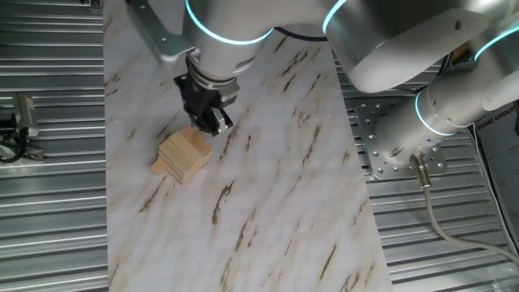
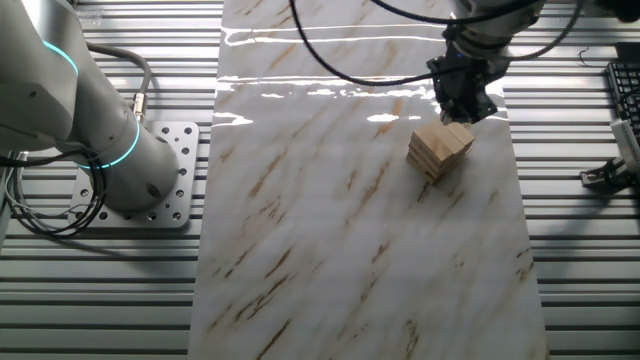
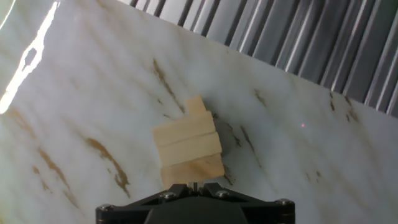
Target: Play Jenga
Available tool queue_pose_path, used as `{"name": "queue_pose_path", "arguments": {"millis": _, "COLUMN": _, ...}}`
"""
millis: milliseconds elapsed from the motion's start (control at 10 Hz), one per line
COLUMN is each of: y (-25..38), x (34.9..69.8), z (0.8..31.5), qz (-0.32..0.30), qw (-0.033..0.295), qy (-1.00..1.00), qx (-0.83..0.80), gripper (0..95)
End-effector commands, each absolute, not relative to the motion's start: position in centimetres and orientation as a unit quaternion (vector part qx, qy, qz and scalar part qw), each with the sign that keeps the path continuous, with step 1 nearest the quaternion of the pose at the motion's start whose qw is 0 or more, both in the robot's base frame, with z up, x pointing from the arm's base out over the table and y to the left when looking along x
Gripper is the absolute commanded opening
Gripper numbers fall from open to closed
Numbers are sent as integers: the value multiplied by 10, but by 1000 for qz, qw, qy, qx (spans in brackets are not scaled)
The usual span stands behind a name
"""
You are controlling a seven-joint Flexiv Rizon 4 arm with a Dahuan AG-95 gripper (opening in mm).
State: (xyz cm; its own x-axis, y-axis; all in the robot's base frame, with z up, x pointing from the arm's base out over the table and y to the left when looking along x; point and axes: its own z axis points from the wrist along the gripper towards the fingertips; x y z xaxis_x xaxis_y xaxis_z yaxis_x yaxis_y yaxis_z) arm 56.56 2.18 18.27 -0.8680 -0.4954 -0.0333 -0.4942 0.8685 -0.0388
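Note:
The Jenga stack (image 1: pixel 184 155) is a small low pile of light-tan wooden blocks in crossed layers on the marble board. It also shows in the other fixed view (image 2: pixel 440 150) and in the hand view (image 3: pixel 188 149), where one lower block sticks out at the far side. My gripper (image 1: pixel 212 119) hovers well above the stack's edge; it also shows in the other fixed view (image 2: pixel 466 104). In the hand view the gripper (image 3: pixel 194 185) has its jaws together with only a thin slit between them and nothing held, above the near edge of the stack.
The marble board (image 1: pixel 268 195) lies on a ribbed metal table (image 1: pixel 49 203). The arm's base and bolt plate (image 1: pixel 389 146) stand at the right of the board. A keyboard (image 2: pixel 626 100) and cables lie beyond the board's edge in the other fixed view.

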Motion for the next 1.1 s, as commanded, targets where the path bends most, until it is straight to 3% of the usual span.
{"name": "queue_pose_path", "arguments": {"millis": 100, "y": 28, "x": 579, "z": 182, "qz": -15, "qw": 20, "qy": 960, "qx": -279, "gripper": 0}}
{"name": "queue_pose_path", "arguments": {"millis": 1100, "y": 39, "x": 601, "z": 172, "qz": -9, "qw": 28, "qy": 960, "qx": -278, "gripper": 0}}
